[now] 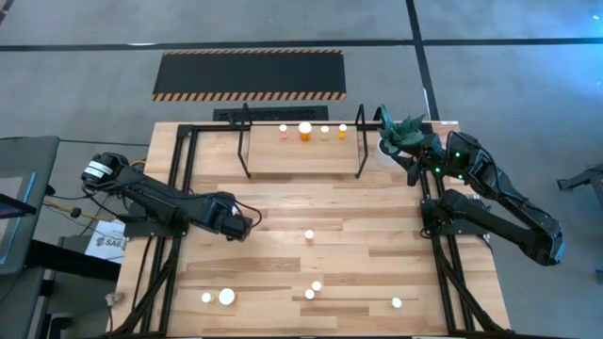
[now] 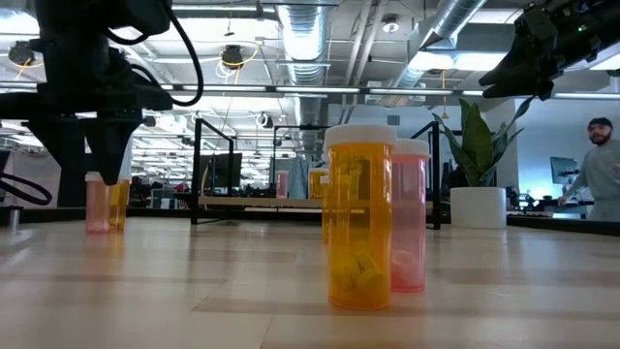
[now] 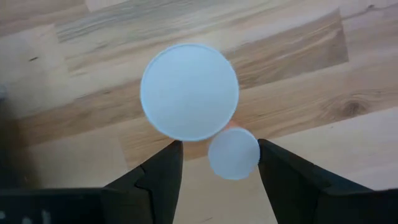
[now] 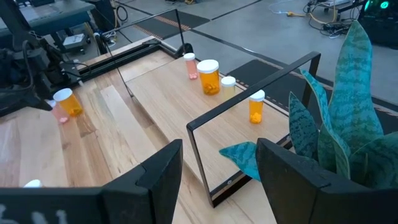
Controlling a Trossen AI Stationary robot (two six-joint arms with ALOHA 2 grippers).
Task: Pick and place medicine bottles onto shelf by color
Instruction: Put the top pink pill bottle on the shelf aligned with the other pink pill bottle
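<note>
My left gripper (image 1: 242, 226) points down, open, just over two medicine bottles standing together on the table's left half. These are a wide white cap (image 3: 189, 91) and a small white cap (image 3: 233, 154), the small one between my fingers in the left wrist view. From the side they are a pink bottle (image 2: 97, 202) and an orange bottle (image 2: 118, 204). Several bottles (image 4: 208, 76) stand on the shelf (image 1: 301, 155) at the far side. My right gripper (image 4: 217, 146) waits open, raised at the far right beside the plant.
Loose bottles stand mid-table (image 1: 308, 234) and toward the near edge (image 1: 227, 297), (image 1: 317, 285), (image 1: 397, 302). A white pot with a green plant (image 1: 391, 141) stands at the shelf's right end. A black striped mat (image 1: 250, 75) lies beyond the table. A person (image 2: 596, 165) stands far right.
</note>
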